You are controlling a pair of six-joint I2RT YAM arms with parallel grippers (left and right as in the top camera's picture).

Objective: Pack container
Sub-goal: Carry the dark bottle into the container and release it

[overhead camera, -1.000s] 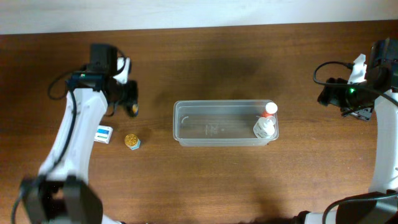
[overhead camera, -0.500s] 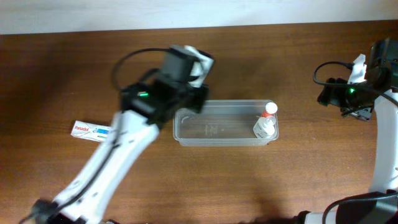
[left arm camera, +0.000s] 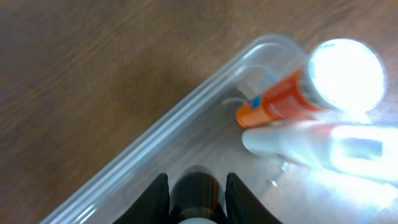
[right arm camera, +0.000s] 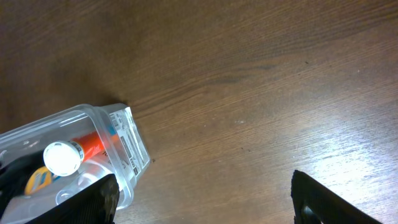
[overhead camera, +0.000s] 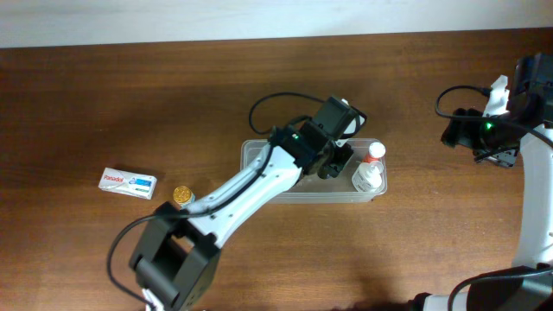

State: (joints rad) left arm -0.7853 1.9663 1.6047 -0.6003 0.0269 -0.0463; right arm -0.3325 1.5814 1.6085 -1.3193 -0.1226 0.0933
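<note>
The clear container [overhead camera: 256, 164] lies at mid-table. An orange tube with a white cap and a white bottle lie in its right end. My left gripper [overhead camera: 335, 162] is above the container, just left of that bottle. In the left wrist view the left gripper [left arm camera: 196, 194] is shut on a dark bottle [left arm camera: 196, 186], over the container's floor, next to its rim [left arm camera: 155, 138] and the white bottle [left arm camera: 280, 102]. My right gripper [overhead camera: 478, 138] is open and empty, off to the container's right. It is also open in the right wrist view [right arm camera: 205, 199], near the container's end [right arm camera: 127, 134].
A white Panadol box [overhead camera: 128, 181] lies flat at the left. A small gold-topped jar [overhead camera: 182, 195] stands next to it. The left arm stretches from the front left across to the container.
My left arm has swung from the far left of the table rightward, over the container, carrying the dark bottle. The right arm has not moved.
</note>
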